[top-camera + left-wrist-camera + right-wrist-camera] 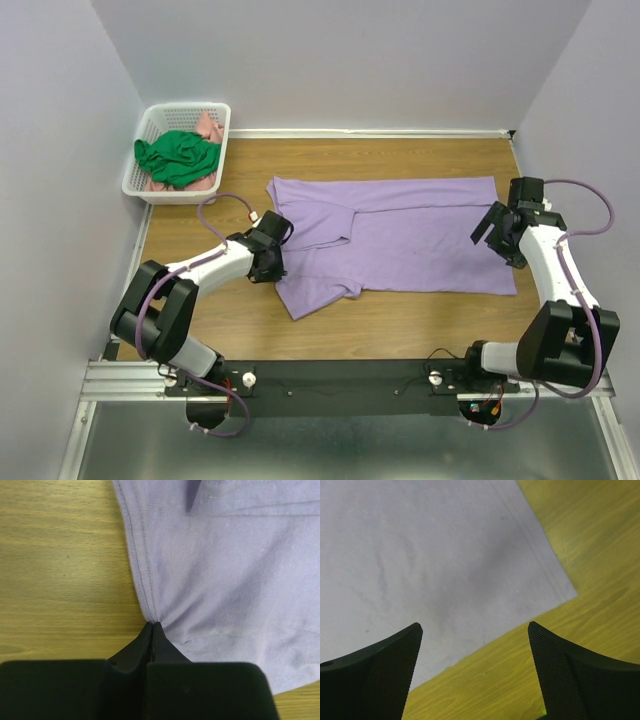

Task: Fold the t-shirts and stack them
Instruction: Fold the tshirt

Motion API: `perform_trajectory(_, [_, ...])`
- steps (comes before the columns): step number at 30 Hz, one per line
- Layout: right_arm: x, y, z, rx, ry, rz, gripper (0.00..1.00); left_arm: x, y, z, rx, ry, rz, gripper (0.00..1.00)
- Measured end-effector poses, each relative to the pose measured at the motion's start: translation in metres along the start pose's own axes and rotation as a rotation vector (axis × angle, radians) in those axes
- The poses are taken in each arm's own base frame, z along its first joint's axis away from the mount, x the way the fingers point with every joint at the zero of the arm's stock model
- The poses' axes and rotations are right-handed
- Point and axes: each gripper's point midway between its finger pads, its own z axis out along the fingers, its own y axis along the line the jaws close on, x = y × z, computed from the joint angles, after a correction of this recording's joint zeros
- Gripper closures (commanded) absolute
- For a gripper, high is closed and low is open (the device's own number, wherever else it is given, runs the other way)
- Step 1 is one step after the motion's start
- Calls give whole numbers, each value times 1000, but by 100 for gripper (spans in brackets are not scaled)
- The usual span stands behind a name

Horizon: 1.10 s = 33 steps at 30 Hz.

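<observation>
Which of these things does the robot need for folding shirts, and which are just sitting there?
For the job:
- purple tee, its edge pinched by the left gripper
- green tee, in the basket
- pink tee, in the basket

Just there:
- basket
- table

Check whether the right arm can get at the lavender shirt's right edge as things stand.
Probably yes: the right gripper hangs open over that edge of the lavender shirt, with nothing between it and the cloth.
</observation>
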Motion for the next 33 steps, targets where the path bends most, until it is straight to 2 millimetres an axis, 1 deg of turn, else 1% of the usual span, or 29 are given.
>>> perform_trajectory(3, [11,-12,5,48,59,27,6,0,-2,0,6,-3,6,100])
perform_trajectory(6, [13,-34,9,98,85,112,7,-1,-3,0,10,-6,9,100])
perform_trajectory(8, [16,-47,13,128,99,164,10,-2,-3,1,13,-8,14,100])
perform_trajectory(9, [22,-55,15,149,119,187,12,-2,-4,1,15,-9,18,100])
perform_trajectory(11, [29,-65,19,175,146,218,17,-2,-4,1,18,-11,28,100])
perform_trajectory(12, [32,-68,20,184,156,228,22,-2,-4,1,18,-11,31,100])
perform_trajectory(15, [33,-74,24,201,168,245,27,-3,-5,1,25,-14,42,100])
perform_trajectory(16, [34,-77,25,207,171,255,33,-3,-5,1,26,-14,45,100])
perform_trajectory(17, [34,-79,26,210,172,261,36,-3,-5,1,28,-14,46,100])
perform_trajectory(20, [34,-83,33,201,167,296,42,-4,-6,1,30,-16,53,100])
perform_trajectory(25, [38,-85,44,180,168,327,43,-5,-7,2,38,-20,63,100])
perform_trajectory(30, [33,-83,50,166,136,333,42,-5,-6,2,39,-20,78,100])
perform_trajectory(33, [39,-89,53,195,135,330,41,-5,-6,2,39,-20,89,100])
